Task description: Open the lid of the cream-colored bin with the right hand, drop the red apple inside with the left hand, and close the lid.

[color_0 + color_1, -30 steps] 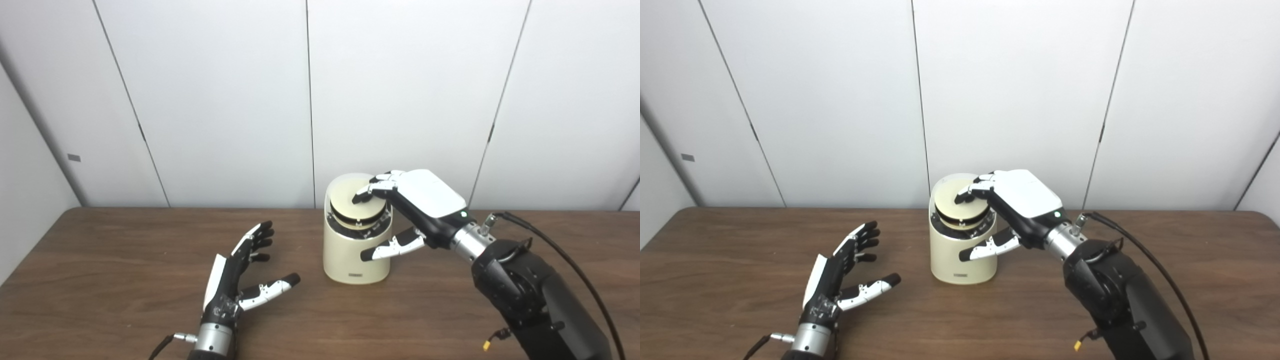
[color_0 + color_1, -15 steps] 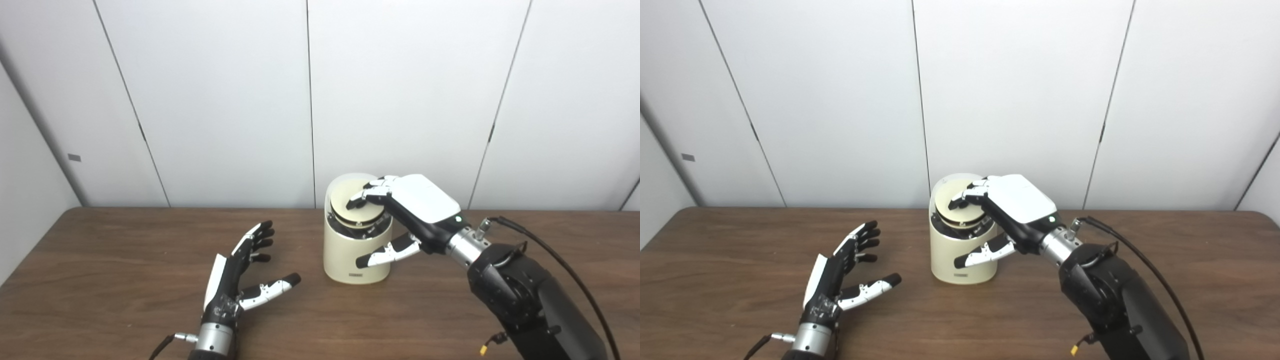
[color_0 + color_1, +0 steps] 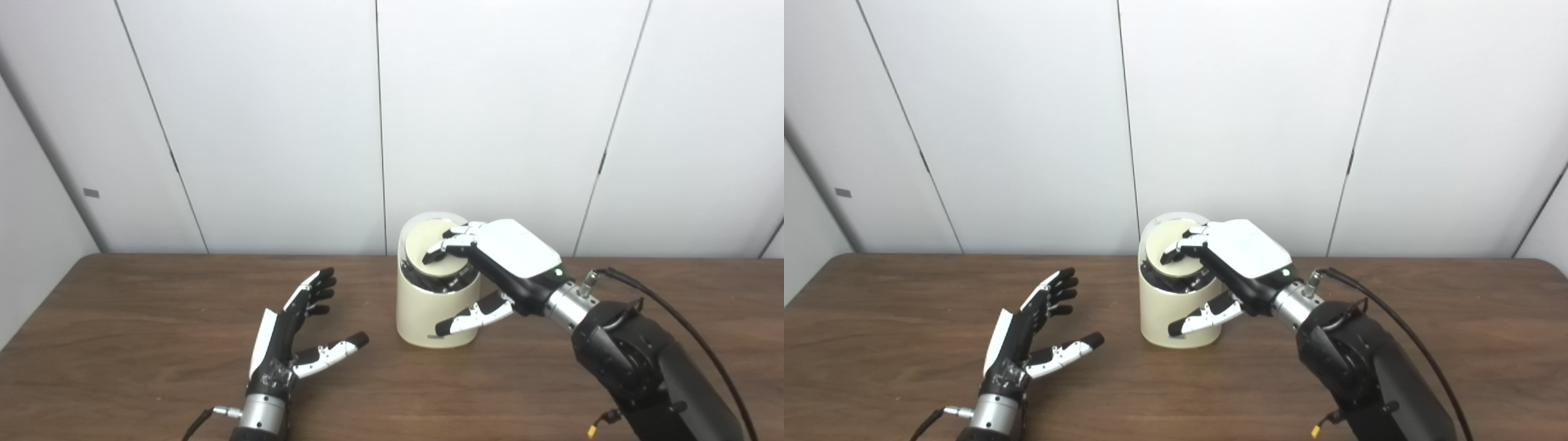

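On the desk [image 3: 122, 367], the cream-colored bin [image 3: 429, 312] stands near the far edge; the right hand [image 3: 502, 263], fingers curled, presses its lid [image 3: 432, 254] down. No apple shows, likely inside. The left hand [image 3: 294, 343] lies open, empty

No text can be read: the small dark label low on the front of the cream-colored bin [image 3: 435, 336] is too blurred.

Lab: bare white wall panels [image 3: 275, 122], wood table [image 3: 122, 343].
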### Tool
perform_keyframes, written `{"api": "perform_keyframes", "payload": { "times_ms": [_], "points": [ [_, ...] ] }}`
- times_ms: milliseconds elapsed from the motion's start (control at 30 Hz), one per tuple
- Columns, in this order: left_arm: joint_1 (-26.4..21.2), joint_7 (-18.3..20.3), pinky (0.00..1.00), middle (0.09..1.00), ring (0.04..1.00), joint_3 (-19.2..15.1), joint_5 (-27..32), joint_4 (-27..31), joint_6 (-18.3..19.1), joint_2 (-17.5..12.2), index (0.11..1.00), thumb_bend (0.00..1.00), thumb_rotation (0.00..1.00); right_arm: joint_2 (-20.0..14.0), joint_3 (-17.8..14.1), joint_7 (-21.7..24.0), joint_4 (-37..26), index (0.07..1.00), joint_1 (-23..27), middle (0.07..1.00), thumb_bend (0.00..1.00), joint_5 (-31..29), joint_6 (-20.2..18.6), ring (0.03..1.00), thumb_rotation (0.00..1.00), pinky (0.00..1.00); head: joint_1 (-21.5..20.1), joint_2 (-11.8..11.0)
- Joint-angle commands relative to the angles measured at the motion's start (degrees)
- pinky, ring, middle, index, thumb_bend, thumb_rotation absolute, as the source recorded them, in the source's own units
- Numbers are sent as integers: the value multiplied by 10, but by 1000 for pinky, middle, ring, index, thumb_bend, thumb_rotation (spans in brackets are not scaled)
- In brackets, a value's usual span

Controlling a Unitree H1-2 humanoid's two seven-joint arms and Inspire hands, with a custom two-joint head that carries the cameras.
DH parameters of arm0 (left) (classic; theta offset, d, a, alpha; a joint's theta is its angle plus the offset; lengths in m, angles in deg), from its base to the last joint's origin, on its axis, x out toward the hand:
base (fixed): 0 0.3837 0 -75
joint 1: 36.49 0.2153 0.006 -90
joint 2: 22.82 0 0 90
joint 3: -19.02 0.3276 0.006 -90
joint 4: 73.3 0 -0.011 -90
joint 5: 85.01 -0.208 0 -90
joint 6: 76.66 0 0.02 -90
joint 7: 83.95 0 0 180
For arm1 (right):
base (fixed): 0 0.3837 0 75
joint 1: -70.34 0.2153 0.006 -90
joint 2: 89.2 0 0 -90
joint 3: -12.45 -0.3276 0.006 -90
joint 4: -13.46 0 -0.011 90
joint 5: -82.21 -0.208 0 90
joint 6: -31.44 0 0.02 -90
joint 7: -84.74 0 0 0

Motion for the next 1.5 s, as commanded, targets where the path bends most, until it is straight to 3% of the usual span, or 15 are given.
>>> {"api": "perform_keyframes", "payload": {
  "times_ms": [0, 567, 833, 933, 1233, 1467],
  "points": [
    [-13, -9, 749, 846, 814, -4, 1, 21, -6, -1, 883, 837, 272, -3, -1, 4, -15, 732, 11, 732, 650, 3, -4, 866, 492, 886, 0, 2],
    [-5, -4, 758, 845, 823, -4, -1, 38, 9, -7, 887, 837, 296, -6, 17, 65, -34, 733, 6, 725, 663, 34, -59, 857, 459, 852, -1, 14],
    [-4, 0, 741, 844, 815, -6, 6, 43, 14, -7, 885, 833, 283, -9, 45, 140, -51, 723, 10, 736, 654, 79, -111, 841, 517, 878, -1, 18],
    [-3, 1, 751, 845, 817, -7, 8, 46, 17, -6, 886, 836, 285, -8, 50, 161, -55, 717, 12, 734, 671, 87, -125, 827, 482, 874, -1, 18],
    [-4, 1, 729, 845, 816, -6, 9, 45, 19, -5, 885, 836, 274, -6, 46, 151, -60, 723, 9, 729, 666, 82, -123, 830, 497, 884, 0, 16],
    [-7, -1, 736, 845, 815, -5, 7, 37, 12, -5, 885, 838, 270, 3, 15, 65, -57, 721, 0, 712, 655, 48, -89, 821, 425, 845, 0, 13]
  ]
}}
